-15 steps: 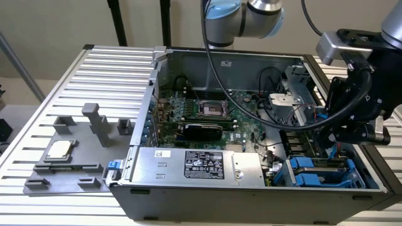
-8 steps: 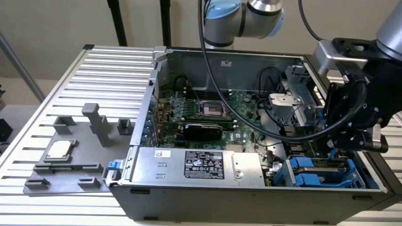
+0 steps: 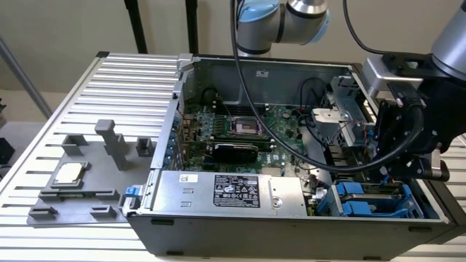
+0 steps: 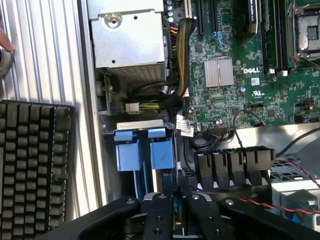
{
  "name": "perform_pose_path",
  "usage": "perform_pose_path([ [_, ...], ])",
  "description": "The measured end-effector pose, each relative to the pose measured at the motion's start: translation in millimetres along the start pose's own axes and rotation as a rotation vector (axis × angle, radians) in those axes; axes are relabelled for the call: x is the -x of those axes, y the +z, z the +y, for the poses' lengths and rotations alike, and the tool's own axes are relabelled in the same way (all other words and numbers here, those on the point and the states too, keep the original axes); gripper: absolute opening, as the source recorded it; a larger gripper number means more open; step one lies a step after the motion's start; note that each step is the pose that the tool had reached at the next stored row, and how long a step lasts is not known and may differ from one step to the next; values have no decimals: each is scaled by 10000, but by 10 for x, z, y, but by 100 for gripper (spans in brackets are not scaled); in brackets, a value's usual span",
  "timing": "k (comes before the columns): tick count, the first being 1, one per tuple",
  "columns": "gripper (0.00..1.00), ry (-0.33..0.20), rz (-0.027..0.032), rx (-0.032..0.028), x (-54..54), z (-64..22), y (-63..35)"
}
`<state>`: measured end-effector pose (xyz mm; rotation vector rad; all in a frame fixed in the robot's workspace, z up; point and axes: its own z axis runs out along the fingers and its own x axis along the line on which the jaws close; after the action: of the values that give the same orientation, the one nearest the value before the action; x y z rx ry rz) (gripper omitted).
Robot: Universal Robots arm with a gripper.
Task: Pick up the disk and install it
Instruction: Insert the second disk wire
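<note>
The arm is bent down over the open computer case (image 3: 291,229), at the exterior view's right. The gripper (image 4: 175,210) is pinched on the disk (image 4: 176,207), lowered beside the blue drive carriers (image 4: 144,150). "DELL" is printed on the motherboard (image 4: 250,70).

Open grey metal computer case (image 3: 291,229) sitting on a ribbed aluminium table (image 3: 109,82). Robot arm's black gripper (image 3: 407,164) hangs at the exterior view's right, right above the blue plastic drive carriers (image 3: 364,196) in the case's near corner. Silver power-supply box with black label (image 3: 233,191) sits along the front, green motherboard (image 3: 240,125) behind it. A small square silver CPU chip (image 3: 69,173) rests on a grey plastic fixture (image 3: 80,191) at the left.
</note>
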<state>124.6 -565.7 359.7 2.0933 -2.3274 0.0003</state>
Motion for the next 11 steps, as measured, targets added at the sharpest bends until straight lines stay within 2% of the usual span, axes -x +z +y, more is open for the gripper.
perform_pose_path([
  [9,16,-265,-10,-111,5,-52,86],
  [11,16,-290,-9,-117,2,-54,96],
])
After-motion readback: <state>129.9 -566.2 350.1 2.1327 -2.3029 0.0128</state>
